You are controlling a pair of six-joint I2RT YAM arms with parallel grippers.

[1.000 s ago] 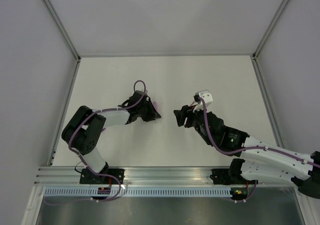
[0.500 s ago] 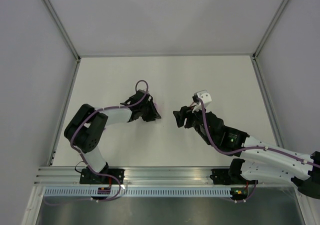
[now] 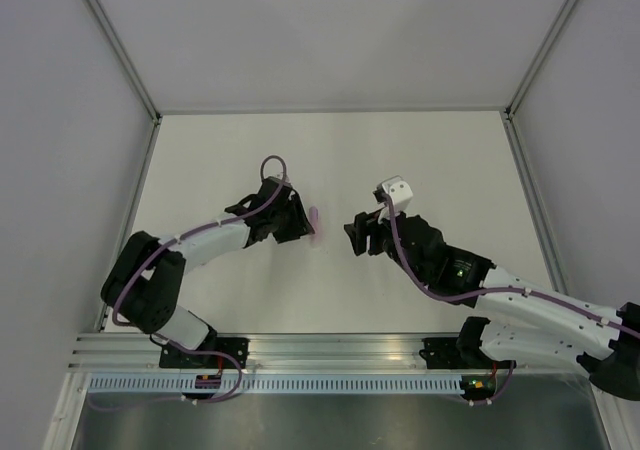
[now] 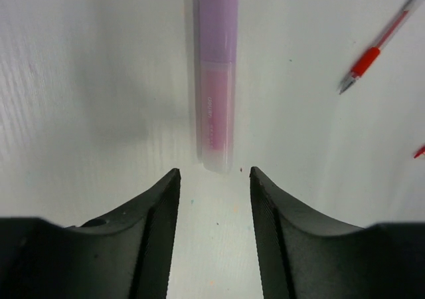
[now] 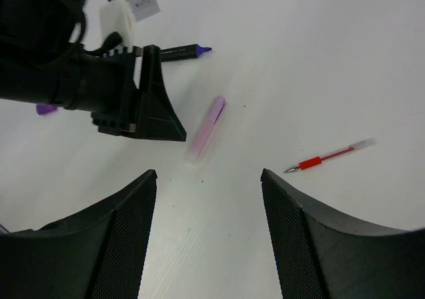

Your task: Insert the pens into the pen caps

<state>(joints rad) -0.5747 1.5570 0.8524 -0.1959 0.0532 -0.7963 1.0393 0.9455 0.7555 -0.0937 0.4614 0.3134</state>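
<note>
We see the pink pen [image 4: 216, 80] lying flat on the table [image 3: 420, 150], its far end lilac, just beyond the left gripper [image 4: 214, 174], whose fingers stand spread with nothing between them. The right gripper [image 5: 208, 174] faces it, likewise spread and empty. The red pen [image 5: 329, 157] lies well apart, the purple pen [image 5: 182, 50] behind the left gripper, and a purple cap [image 5: 45, 108] lies apart from it.

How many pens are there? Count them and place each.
3. The pink pen lies just ahead of the left tool; the red pen lies apart from it; the dark purple pen lies beside that tool. Others may be hidden.
</note>
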